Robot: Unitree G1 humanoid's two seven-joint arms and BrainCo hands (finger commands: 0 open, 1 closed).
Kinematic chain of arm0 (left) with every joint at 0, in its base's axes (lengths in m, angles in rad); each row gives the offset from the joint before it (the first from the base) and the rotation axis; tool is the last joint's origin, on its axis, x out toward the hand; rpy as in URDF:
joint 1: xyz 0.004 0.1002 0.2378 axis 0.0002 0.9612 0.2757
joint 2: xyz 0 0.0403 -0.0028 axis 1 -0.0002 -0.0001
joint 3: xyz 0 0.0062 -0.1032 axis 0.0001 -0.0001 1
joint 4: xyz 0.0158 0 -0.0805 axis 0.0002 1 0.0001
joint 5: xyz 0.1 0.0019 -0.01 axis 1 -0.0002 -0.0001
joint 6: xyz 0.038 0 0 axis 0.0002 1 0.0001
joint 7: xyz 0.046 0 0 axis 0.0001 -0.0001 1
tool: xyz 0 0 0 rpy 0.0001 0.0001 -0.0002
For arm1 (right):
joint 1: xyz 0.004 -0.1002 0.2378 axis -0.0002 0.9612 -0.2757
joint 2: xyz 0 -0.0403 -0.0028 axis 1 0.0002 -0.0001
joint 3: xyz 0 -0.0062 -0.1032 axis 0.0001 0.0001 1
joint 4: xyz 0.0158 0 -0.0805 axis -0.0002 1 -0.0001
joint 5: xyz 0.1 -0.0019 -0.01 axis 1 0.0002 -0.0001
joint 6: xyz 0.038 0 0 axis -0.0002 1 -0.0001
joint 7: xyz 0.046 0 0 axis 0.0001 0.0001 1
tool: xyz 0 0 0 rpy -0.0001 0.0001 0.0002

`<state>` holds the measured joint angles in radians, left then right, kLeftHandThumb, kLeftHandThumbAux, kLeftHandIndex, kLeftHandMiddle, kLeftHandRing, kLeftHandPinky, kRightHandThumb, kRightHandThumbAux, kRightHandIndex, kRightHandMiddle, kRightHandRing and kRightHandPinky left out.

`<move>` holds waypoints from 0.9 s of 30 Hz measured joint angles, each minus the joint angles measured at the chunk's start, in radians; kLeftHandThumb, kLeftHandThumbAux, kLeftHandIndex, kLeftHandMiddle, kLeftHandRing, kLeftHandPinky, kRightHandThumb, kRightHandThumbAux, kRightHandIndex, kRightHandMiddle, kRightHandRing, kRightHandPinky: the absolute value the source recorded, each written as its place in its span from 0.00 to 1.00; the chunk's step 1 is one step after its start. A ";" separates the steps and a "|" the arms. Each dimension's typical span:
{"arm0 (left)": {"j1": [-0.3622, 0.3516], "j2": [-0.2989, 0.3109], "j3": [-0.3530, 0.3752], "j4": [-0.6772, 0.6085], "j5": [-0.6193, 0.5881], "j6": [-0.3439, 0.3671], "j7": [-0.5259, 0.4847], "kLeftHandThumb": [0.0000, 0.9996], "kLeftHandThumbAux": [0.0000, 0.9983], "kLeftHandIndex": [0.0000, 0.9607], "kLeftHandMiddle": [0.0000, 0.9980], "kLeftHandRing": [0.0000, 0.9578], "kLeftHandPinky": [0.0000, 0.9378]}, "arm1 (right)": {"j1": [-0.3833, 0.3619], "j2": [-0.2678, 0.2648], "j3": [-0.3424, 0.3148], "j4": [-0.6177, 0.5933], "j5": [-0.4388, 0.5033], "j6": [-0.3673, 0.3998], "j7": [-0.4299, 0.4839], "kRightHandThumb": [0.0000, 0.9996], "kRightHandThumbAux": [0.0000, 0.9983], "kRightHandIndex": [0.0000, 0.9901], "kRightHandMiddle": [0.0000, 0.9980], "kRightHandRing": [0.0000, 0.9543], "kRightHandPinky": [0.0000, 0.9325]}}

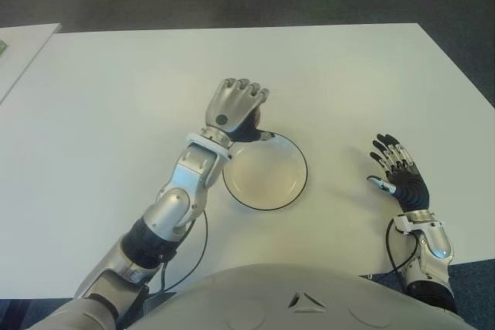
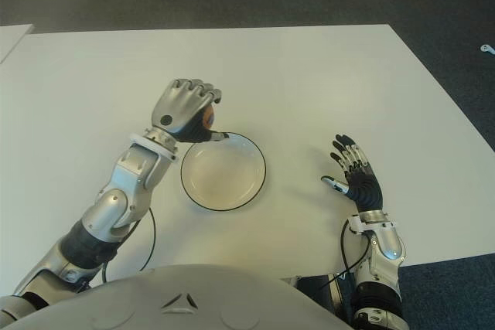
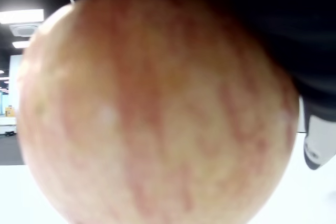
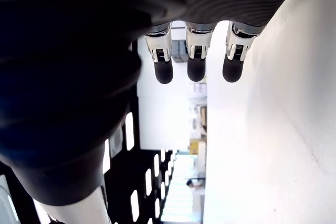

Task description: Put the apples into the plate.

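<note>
We see the left robot hand [image 1: 236, 106] with its fingers curled tight around a red-and-yellow apple [image 2: 206, 117], holding it just over the far left rim of the white plate [image 1: 265, 171], which sits near the middle of the white surface [image 1: 116, 98]. In the left wrist view the apple fills almost the whole picture, pressed against the palm. The right robot hand [image 1: 396, 166] shows to the right of the plate, well apart from it, fingers spread and holding nothing.
</note>
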<state>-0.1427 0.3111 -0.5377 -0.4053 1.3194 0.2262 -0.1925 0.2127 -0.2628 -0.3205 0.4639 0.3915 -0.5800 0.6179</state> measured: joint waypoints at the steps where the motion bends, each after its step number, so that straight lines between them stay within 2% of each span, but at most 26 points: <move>1: 0.004 -0.009 -0.006 -0.009 0.009 -0.004 -0.004 0.86 0.66 0.43 0.53 0.82 0.78 | 0.000 0.000 0.000 -0.001 0.000 0.000 0.001 0.00 0.86 0.02 0.00 0.00 0.02; 8: 0.040 -0.051 -0.030 -0.077 0.027 -0.041 -0.012 0.86 0.66 0.43 0.53 0.83 0.80 | 0.000 0.000 0.001 -0.001 0.001 -0.003 0.005 0.00 0.86 0.01 0.00 0.00 0.02; 18: 0.055 -0.055 -0.021 -0.094 -0.030 -0.109 -0.020 0.86 0.66 0.43 0.54 0.85 0.82 | 0.001 0.000 0.003 0.000 -0.002 -0.002 -0.009 0.00 0.86 0.00 0.00 0.00 0.00; 27: 0.057 -0.064 -0.029 -0.071 -0.045 -0.143 -0.041 0.86 0.66 0.42 0.54 0.86 0.83 | 0.006 0.000 0.014 -0.013 -0.027 0.003 -0.068 0.00 0.83 0.00 0.00 0.00 0.00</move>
<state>-0.0857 0.2469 -0.5666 -0.4766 1.2748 0.0830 -0.2331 0.2190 -0.2627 -0.3061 0.4506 0.3641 -0.5769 0.5502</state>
